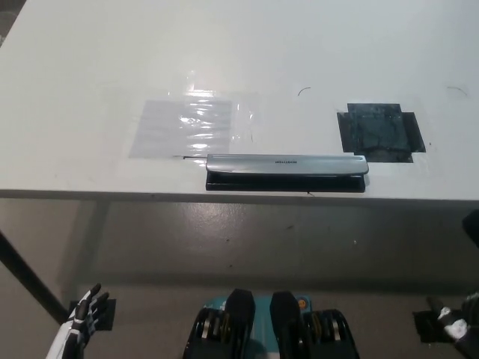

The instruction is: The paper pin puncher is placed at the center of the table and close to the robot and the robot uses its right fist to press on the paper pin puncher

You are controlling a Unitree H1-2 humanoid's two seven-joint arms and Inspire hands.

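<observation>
The puncher (287,172) sat at the tabletop (90,60) near edge. Left robot hand (84,314) hung low, fingers apart; right robot hand (453,327) barely visible, state unclear. An off-centre press might tip it off.

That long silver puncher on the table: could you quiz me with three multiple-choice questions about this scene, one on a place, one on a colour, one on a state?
1. Where does the paper pin puncher lie on the table?
A. At the far edge
B. Along the near edge
C. On the dark square patch

2. What colour is the puncher's top bar?
A. Silver
B. Red
C. Yellow

3. What is the right hand doing?
A. Pressing the puncher
B. Lifting the puncher
C. Hanging low, off the table

Answers: 1 B, it sits by the table's front edge. 2 A, silver bar over a black base. 3 C, it shows at bottom right, below the table; the left hand is low at bottom left.
</observation>
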